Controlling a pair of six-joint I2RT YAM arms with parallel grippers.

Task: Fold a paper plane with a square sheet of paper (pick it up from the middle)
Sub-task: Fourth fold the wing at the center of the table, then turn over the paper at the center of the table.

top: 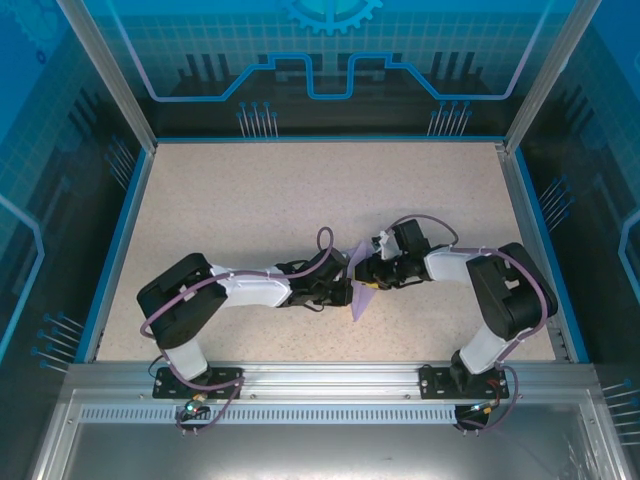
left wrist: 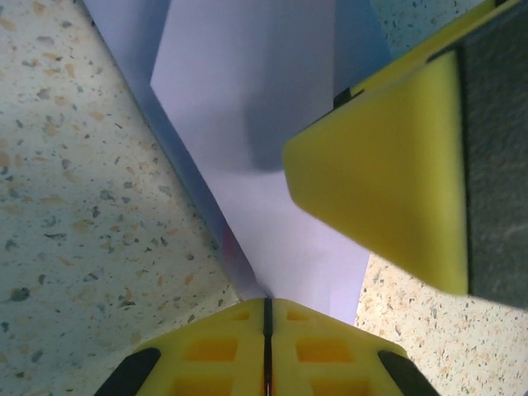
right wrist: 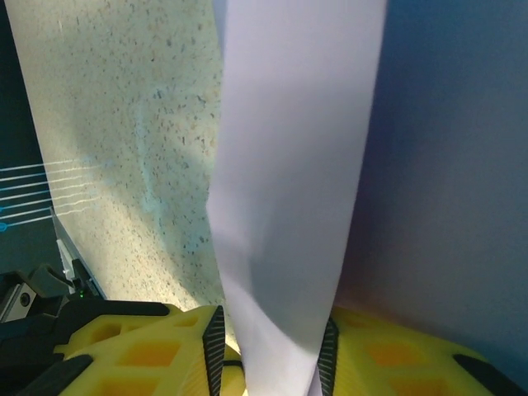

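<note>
lilac folded paper (top: 361,293) sits between the arms; left gripper (left wrist: 266,304) pinches its edge, right gripper (right wrist: 271,334) stands spread, the paper between its jaws.

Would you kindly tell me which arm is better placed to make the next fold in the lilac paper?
Probably the right. The left gripper is shut on the paper, anchoring it, while the right gripper stands with jaws apart, the paper running between them, free to close.
</note>
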